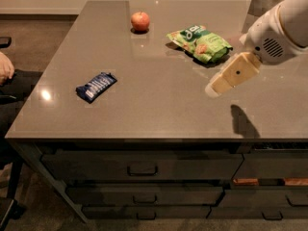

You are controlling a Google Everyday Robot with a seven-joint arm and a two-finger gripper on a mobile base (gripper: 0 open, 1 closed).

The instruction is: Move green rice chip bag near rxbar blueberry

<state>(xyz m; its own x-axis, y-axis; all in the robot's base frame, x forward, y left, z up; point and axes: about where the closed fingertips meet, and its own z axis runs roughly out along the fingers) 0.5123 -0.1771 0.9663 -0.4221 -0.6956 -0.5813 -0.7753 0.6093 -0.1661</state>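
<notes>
The green rice chip bag [199, 43] lies flat on the grey countertop [159, 95], toward the back right of the middle. The rxbar blueberry [96, 85], a dark blue wrapped bar, lies at the left, far from the bag. My gripper [215, 87] hangs above the counter at the right, just in front of and to the right of the bag, a little apart from it. It holds nothing that I can see.
A red apple [140, 20] sits at the back, left of the bag. A metal container [262, 3] stands at the back right corner. A person's hand [6, 67] shows at the left edge. Drawers [142, 166] run below the counter's front edge.
</notes>
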